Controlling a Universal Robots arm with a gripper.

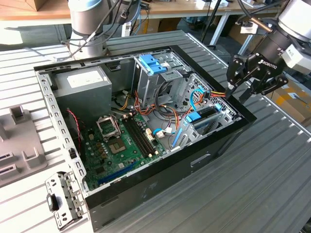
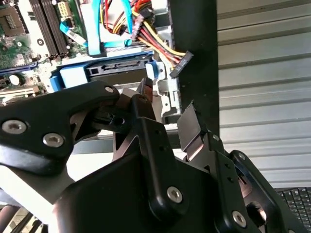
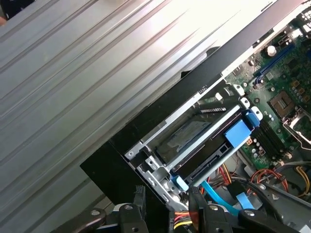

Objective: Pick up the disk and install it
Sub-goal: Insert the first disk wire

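Bright daylight, table (image 3: pixel 97 73) glare, soft shadows

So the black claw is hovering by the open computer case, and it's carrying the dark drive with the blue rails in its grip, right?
Not quite. The black claw does hover by the open black computer case, but it carries nothing. The dark flat drive with bright blue rails already sits in the metal bay at the case's corner, as the first wrist view shows.

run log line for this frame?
claw: open, empty | beside case edge | disk: lying in case bay | contact: none
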